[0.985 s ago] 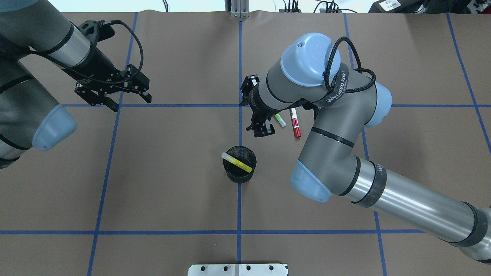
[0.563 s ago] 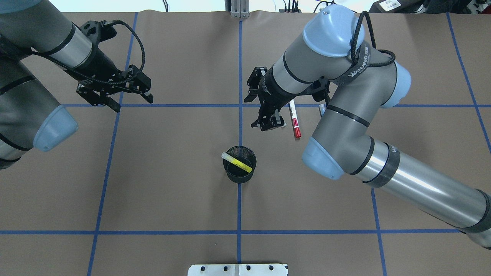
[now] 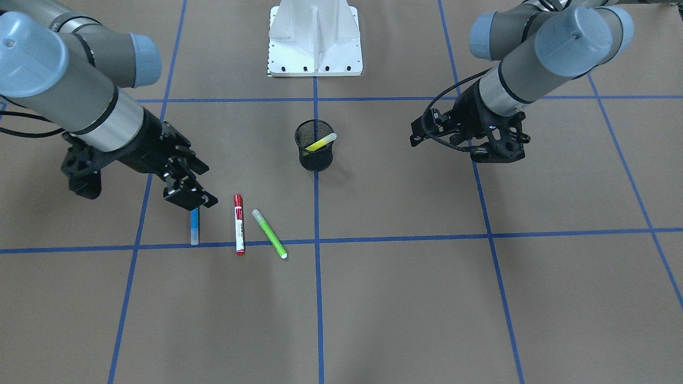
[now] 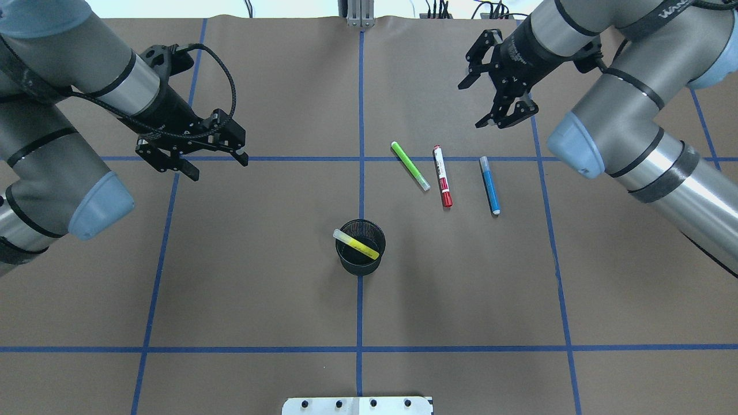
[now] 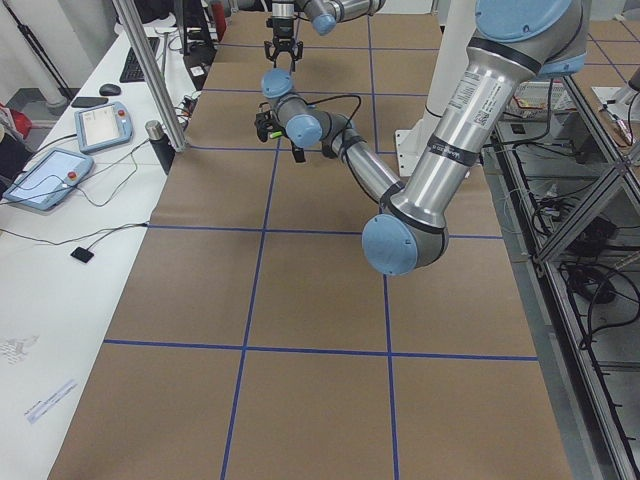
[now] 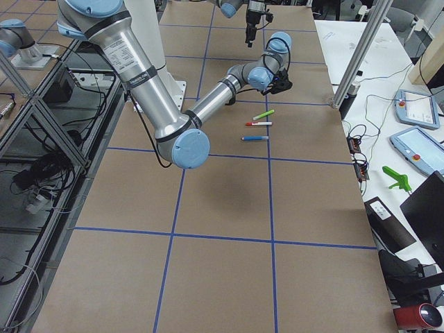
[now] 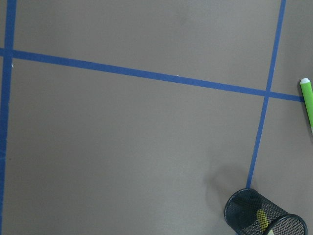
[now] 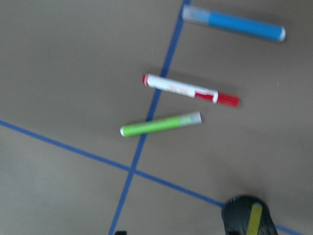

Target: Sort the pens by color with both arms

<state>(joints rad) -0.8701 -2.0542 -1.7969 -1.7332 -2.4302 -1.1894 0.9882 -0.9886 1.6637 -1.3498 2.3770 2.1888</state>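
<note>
Brown-papered bench, blue tape grid. Right claw [image 4: 474,105] hangs spread wide, empty, near the blue pen [image 4: 490,185]; red-capped pen [image 4: 443,176] and lime green pen [image 4: 410,165] lie alongside, and the yellow pen [image 4: 356,244] leans in the mesh cup [image 4: 360,264]. Left claw [image 4: 219,168] is also wide, well apart.

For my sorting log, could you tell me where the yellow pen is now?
In the overhead view, the yellow pen leans inside the black mesh cup, on the central tape line.
</note>
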